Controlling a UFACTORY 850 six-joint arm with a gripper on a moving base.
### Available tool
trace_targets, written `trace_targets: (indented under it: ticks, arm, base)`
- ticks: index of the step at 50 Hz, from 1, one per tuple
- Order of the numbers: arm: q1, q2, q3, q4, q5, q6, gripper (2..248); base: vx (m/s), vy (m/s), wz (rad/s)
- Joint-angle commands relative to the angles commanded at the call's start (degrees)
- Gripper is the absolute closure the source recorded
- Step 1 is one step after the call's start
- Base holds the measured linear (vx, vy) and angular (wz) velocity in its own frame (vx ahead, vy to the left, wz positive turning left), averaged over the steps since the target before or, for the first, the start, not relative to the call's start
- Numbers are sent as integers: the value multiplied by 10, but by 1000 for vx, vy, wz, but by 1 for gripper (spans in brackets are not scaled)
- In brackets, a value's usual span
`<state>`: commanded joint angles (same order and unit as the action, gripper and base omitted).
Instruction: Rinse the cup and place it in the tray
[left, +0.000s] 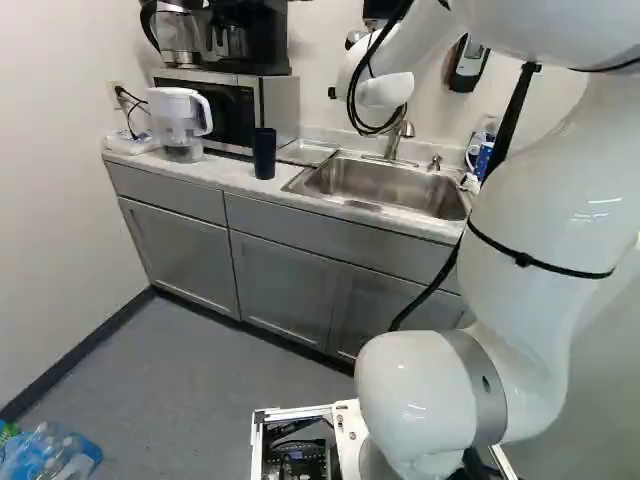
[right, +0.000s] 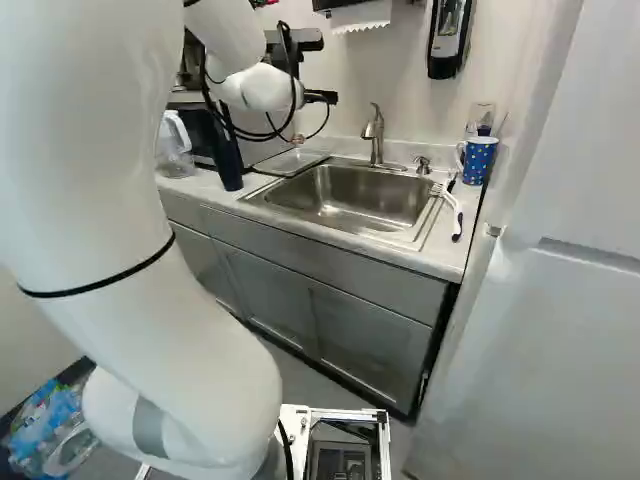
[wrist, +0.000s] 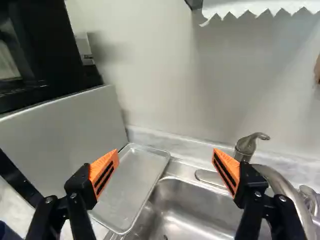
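The tall, dark cup (left: 264, 155) stood upright, lower than the gripper (right: 322, 97) and outside one finger. The shallow rectangular metal tray (wrist: 136, 175), its rim raised, lay flat below and ahead, partly behind that same finger.

The rounded arm (left: 545, 210) is glossy white, with a grey band (left: 484, 388), black straps (left: 522, 260), looping black cables (left: 353, 103) and orange pads (wrist: 101, 167).
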<state>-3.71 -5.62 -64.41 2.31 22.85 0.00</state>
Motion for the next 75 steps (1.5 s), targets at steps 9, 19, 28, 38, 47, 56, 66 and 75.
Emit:
trace_targets:
  ticks: [9,19,28,38,47,56,66,75]
  arm:
    - [-11,-21,-22,0,-11,0,3]
    - [-22,-45,-48,0,-26,0,3]
    - [-33,-64,-69,0,-40,0,3]
    - [-46,-85,-92,-3,-48,0,3]
    - [-57,-102,-111,-15,-59,0,3]
    - [-69,-119,-130,-21,-72,0,3]
    - [-82,-138,-153,-28,-87,0,3]
    - [-91,-157,-176,-31,-94,0,3]
  base:
    - [0,0,0]
    - [0,0,0]
    - [0,0,0]
    - [0,0,0]
    - [0,0,0]
    - [0,0,0]
    - [0,0,0]
    - [0,0,0]
